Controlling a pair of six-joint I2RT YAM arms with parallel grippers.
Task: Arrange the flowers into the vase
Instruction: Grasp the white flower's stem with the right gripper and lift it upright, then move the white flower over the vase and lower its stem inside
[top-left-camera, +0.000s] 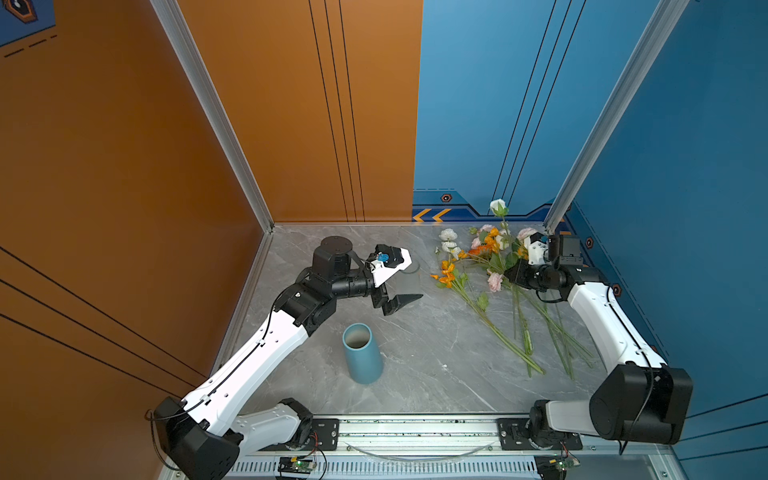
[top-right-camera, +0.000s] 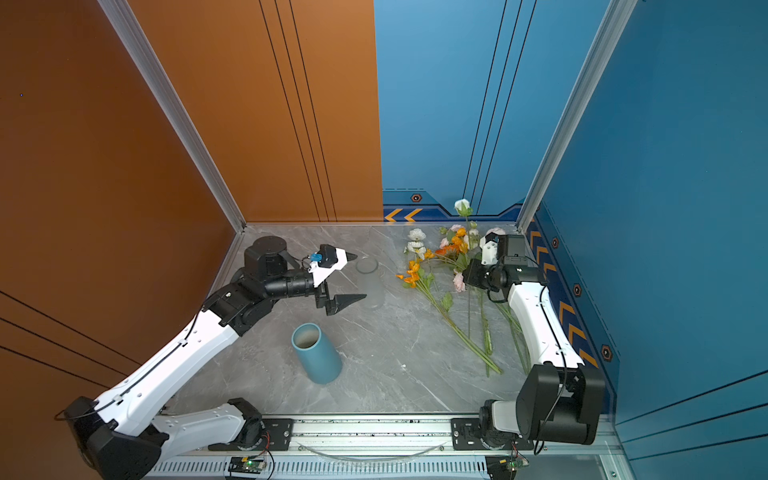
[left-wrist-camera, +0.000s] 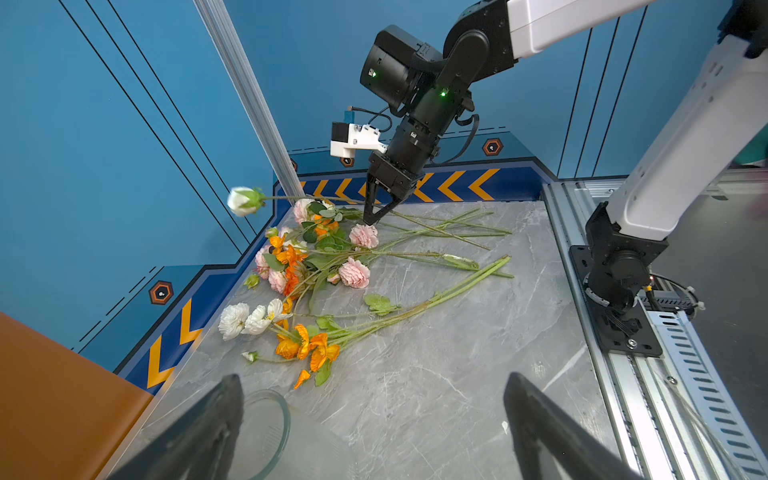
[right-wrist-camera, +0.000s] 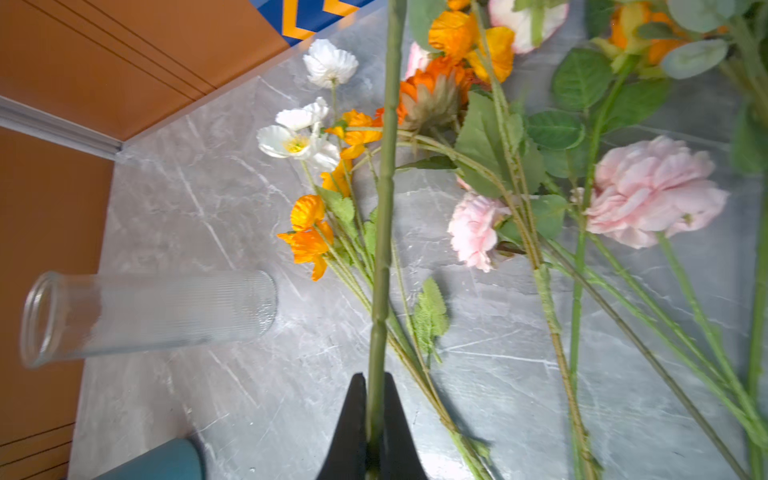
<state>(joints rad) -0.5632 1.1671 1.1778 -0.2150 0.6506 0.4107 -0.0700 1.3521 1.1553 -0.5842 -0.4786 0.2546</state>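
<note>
You have two vases standing on the bench (top-left-camera: 415, 374): a blue vase (top-left-camera: 362, 353) near the front and a clear glass vase (top-right-camera: 367, 266) just beside your left end effector (top-right-camera: 352, 277), which is released. The flowers (top-left-camera: 490, 266) lie heaped outside both, far right. Your right end effector (left-wrist-camera: 374, 218) is clenched on the stem of one white rose (left-wrist-camera: 243, 200), raised above the heap.

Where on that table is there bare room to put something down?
Bare table lies between the blue vase and the flowers, down to the front rail. The back right is crowded with flowers; a glass vase stands back centre.
</note>
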